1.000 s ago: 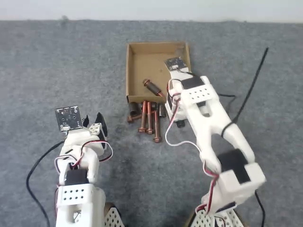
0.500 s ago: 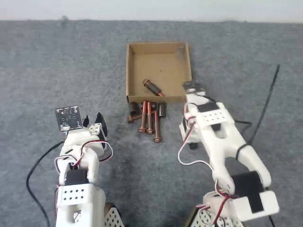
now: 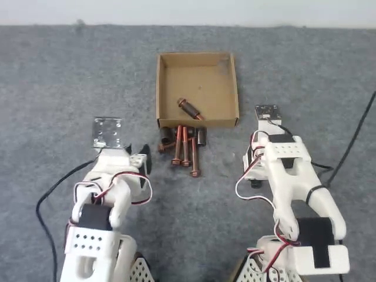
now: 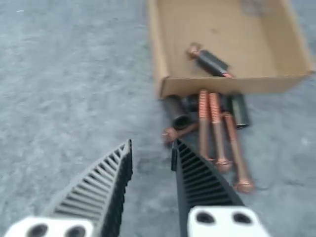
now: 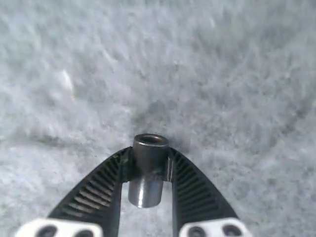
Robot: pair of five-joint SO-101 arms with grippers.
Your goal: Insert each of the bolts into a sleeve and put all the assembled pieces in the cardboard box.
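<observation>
A black sleeve point(image 5: 146, 182) is being gripped by the right tool point(image 5: 148, 155) above the grey carpet point(image 5: 222, 74). The left tool point(image 4: 152, 144) is being held narrowly parted near loose bolts point(image 4: 213, 123) and sleeves point(image 4: 177, 111) lying against the cardboard box point(image 4: 222, 85); one assembled piece point(image 4: 210, 60) is lying inside it.

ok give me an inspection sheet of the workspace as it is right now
surface: grey carpet
job's things: cardboard box holds one assembled piece; loose bolts and loose sleeves piled outside against its near wall
clutter: nothing seen
grippers: left gripper open, over carpet short of the pile; right gripper shut on a sleeve, right of the box
cables: black cable by the left arm, another by the right
surroundings: pale wall along the far edge
</observation>
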